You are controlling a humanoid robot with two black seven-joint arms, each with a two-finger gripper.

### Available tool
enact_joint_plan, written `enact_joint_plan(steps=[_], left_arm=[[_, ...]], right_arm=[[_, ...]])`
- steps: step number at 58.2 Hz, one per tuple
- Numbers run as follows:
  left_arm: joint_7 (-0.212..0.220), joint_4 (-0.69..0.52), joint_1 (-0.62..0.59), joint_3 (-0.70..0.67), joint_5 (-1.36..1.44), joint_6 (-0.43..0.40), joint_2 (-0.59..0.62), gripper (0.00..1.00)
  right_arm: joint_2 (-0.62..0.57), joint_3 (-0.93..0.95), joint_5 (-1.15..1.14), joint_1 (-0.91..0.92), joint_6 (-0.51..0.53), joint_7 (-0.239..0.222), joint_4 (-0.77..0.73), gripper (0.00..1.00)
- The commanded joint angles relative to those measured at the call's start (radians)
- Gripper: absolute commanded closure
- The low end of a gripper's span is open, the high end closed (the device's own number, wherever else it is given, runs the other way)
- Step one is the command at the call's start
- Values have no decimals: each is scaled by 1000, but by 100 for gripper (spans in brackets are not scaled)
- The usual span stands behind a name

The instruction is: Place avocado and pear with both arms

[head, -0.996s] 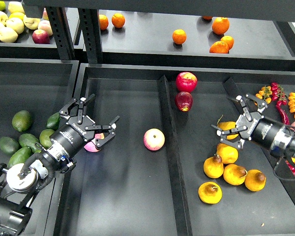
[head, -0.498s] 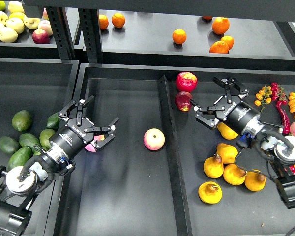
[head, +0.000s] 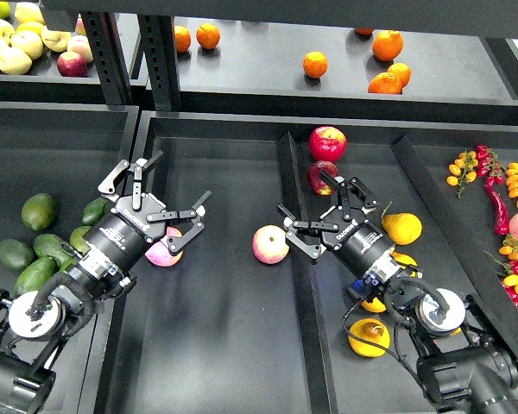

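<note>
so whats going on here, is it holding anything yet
Neither gripper holds anything. The left gripper hangs open over the middle bin, just above a pink apple. The right gripper is open too, over the divider beside another apple. The avocados lie untouched in the left bin, the pears in the right one.

Avocados [head: 36, 211] in left bin; apple [head: 269, 244] in middle tray; pears [head: 401, 228] in right tray.

Green avocado [head: 38, 211] lying far left, yellow pear [head: 401, 228] lying right
</note>
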Motion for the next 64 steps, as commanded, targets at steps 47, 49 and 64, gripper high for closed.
enact_joint_plan(steps=[47, 49, 64], left_arm=[[-1, 168, -168, 23, -11, -16, 0, 1], [-1, 167, -165, 23, -11, -16, 0, 1], [-33, 165, -156, 22, -11, -16, 0, 0]], right_arm=[[0, 13, -2, -80, 90, 71, 51, 1], [0, 13, -2, -80, 90, 73, 53, 1], [0, 13, 0, -80, 90, 121, 61, 1]])
